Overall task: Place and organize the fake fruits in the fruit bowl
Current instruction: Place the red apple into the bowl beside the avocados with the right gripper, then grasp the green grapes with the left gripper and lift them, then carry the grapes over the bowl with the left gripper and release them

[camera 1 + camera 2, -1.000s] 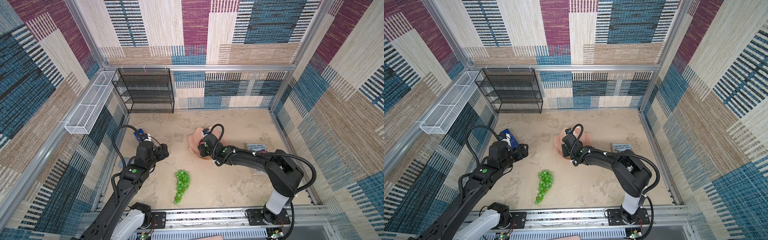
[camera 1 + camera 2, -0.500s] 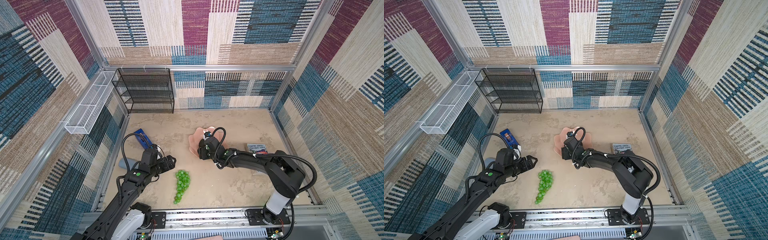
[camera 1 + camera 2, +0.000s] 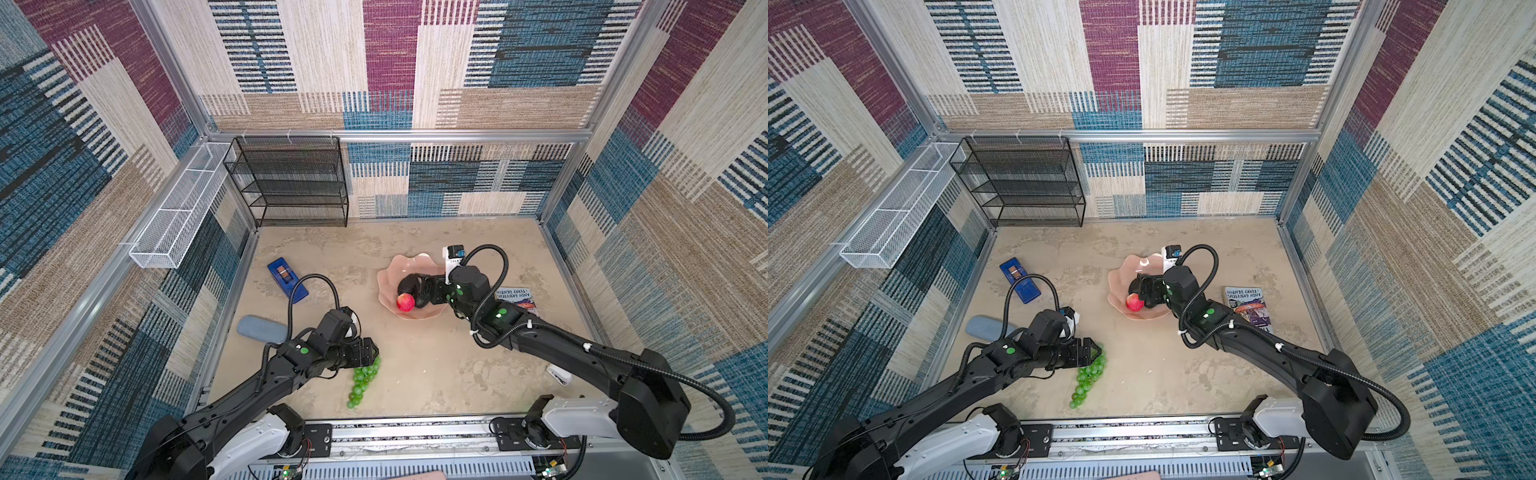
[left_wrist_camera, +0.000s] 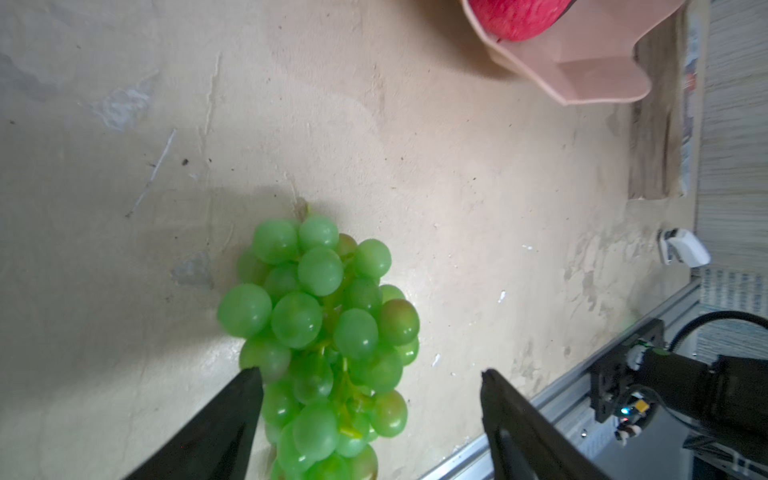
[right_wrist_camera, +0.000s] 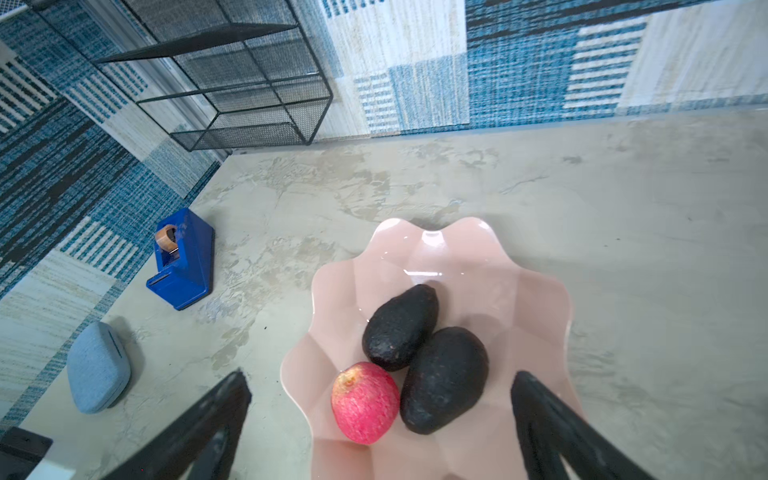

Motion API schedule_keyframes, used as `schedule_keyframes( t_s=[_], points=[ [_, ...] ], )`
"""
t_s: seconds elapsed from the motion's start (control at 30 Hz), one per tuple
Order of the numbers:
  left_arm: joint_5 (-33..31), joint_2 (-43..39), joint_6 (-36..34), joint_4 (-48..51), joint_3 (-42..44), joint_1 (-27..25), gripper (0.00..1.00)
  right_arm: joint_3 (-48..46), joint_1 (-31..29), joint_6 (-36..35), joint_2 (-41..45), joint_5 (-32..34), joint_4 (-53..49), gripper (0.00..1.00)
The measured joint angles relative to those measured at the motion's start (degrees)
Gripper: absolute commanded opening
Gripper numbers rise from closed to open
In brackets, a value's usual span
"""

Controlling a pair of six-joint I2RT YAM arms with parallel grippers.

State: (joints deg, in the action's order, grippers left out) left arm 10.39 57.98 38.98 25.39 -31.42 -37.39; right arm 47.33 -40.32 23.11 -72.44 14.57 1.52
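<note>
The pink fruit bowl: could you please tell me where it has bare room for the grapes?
Bare: the far part of the fruit bowl, between the two avocados and the rim facing the back wall. Crowded: the near side, where the apple and both avocados bunch together.

Both arms are matte black with chunky rounded joint housings: left arm (image 3: 249,386), right arm (image 3: 561,353). Green dot markers (image 3: 503,311) on the links. White base links (image 3: 577,411). Black cable loop (image 3: 505,266) at each wrist, ribbed conduit (image 3: 702,388) and white zip ties (image 3: 530,325) on the right. White camera module (image 3: 453,254) has a blue patch. Left gripper (image 4: 370,372) and right gripper (image 5: 380,374) have black tapered fingers (image 5: 552,419).
</note>
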Motion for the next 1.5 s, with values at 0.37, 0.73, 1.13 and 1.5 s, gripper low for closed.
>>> schedule_keyframes(
  t_s=[0.37, 0.73, 1.13, 1.5],
  points=[
    [-6.03, 14.43, -2.89, 2.51, -4.55, -5.99, 0.72, -6.51, 1.84, 0.83, 8.04, 1.14, 0.26, 1.00],
    [-7.52, 10.23, -6.40, 2.75, -9.40, -7.67, 0.34, -7.63, 2.47, 1.09, 10.60, 2.58, 0.26, 1.00],
    [-7.17, 6.78, -13.73, 3.93, -24.06, -7.63, 0.34, -8.59, 2.99, 2.16, 12.24, 2.56, 0.55, 1.00],
    [-10.62, 17.68, -23.30, 2.36, -41.05, -6.86, 0.36, -10.49, 4.35, 2.34, 17.88, 3.91, -0.20, 1.00]
  ],
)
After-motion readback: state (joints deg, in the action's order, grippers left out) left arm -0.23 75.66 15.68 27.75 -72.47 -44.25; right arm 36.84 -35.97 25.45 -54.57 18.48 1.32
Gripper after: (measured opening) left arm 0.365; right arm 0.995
